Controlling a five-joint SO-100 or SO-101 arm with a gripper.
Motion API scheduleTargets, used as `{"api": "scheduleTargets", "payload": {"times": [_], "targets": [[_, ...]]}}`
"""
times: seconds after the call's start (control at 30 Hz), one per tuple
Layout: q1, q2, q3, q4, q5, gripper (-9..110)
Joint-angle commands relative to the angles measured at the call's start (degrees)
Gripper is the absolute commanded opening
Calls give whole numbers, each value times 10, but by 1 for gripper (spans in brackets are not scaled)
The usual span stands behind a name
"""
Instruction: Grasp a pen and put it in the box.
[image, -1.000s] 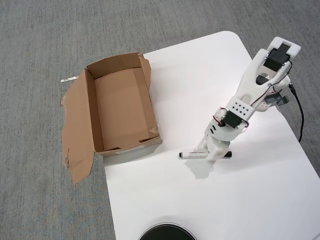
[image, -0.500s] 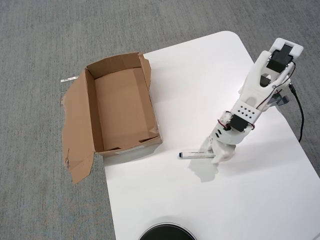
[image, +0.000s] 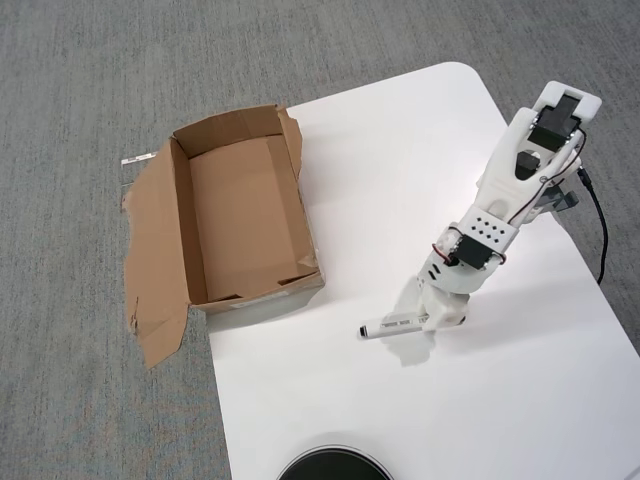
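In the overhead view, the box (image: 245, 215) is seen at the left edge of the white bench (image: 400, 150), partly overhanging the grey carpet (image: 80, 80), with its wide flap (image: 153, 265) spread flat to the left. Nothing is seen inside the box; only its bare brown floor is shown. The pen (image: 392, 324) is found right of the box and apart from it, lying nearly level with its black cap toward the box. The jaws (image: 428, 318) are closed on the pen's right part, which is hidden beneath them. The white arm (image: 520, 175) is stretched from the upper right. A dark round object (image: 335, 465) is cut off at the bottom edge.
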Motion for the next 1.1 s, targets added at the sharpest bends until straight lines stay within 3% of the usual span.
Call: {"api": "scheduleTargets", "payload": {"times": [0.0,0.47,1.07], "targets": [[-7,-9,-2,-2,-2,1],[0,7,-8,-2,-3,1],[43,82,-185,-1,-15,1]]}}
